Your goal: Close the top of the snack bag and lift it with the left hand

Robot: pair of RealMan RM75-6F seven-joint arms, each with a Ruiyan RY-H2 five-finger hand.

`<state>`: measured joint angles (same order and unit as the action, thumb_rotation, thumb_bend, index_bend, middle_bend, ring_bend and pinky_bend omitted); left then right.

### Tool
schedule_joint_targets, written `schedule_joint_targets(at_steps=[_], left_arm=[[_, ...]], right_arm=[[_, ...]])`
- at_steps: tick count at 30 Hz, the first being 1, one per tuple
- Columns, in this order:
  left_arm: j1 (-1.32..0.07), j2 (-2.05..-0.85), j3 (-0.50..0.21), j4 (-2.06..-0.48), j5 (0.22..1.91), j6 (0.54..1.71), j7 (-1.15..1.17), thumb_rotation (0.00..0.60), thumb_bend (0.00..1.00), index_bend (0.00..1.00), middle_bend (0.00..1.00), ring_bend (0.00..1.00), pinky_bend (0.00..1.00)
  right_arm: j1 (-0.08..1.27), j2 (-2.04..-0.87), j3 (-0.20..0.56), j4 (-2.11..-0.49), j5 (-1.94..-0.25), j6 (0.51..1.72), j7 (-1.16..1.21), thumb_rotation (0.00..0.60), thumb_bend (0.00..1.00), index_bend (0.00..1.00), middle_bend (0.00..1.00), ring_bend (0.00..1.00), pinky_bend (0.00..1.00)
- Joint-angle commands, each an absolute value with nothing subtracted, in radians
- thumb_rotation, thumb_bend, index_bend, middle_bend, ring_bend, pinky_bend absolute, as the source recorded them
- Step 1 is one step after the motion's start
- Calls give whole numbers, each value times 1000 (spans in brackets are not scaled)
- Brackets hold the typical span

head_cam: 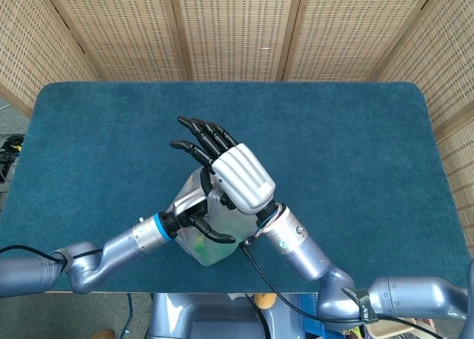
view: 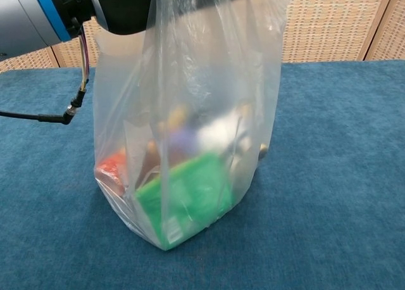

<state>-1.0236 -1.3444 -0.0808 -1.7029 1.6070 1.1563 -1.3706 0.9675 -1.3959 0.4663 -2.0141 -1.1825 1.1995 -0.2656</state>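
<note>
The snack bag [view: 190,144] is clear plastic and stands upright on the blue table [view: 342,176]. Inside it lie a green packet [view: 183,198], a red packet [view: 112,168] and paler items. In the head view the snack bag [head_cam: 211,235] sits near the table's front edge, mostly hidden under both hands. My left hand [head_cam: 191,219] comes in from the left and its dark fingers curl around the bag's gathered top. My left hand [view: 120,8] shows dark at the top of the chest view. My right hand [head_cam: 235,178] hovers over the bag, its fingers [head_cam: 200,135] stretched apart.
A black cable [view: 38,118] hangs from the left wrist above the table at the left. Woven panel walls [head_cam: 237,28] enclose the table's back and sides. Blue cloth [head_cam: 355,154] spreads to the right and far side of the bag.
</note>
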Motion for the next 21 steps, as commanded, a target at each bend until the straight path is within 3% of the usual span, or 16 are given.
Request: schedule_joint_targets(at_steps=[1,3,7,9,16,21], left_arm=[[-1018,-1344,-92,-1716,1596,1147,-1343,459,47,17,12,7,0],[-1020,-1339,-95,-1722,1598,1133,-1328,464,17,0,0,0,0],[-1025,-1329,-100,-1728,1620,1116,-1272,588,16,0,0,0,0],[-1023,-1324,-107,-1738,1618,1113,-1247,600,21,0,0,0,0],[-1020,-1309,-116,-1759,1607,1093,-1166,600,182,0,0,0,0],[-1019,-1304,-126,-1767,1591,1076,-1110,600,201,0,0,0,0]], right_arm=[[966,-1392,467,-2016,-1184,1200,-264,600,920,181,16,0,111],[965,-1389,467,-2019,-1184,1201,-262,600,921,182,16,0,111],[966,-1385,470,-2024,-1182,1201,-264,600,919,182,16,0,111],[968,-1384,470,-2027,-1182,1201,-268,600,920,183,16,0,111],[972,-1386,474,-2032,-1178,1205,-273,600,919,186,16,0,111],[975,-1389,475,-2033,-1172,1206,-276,600,919,186,17,0,111]])
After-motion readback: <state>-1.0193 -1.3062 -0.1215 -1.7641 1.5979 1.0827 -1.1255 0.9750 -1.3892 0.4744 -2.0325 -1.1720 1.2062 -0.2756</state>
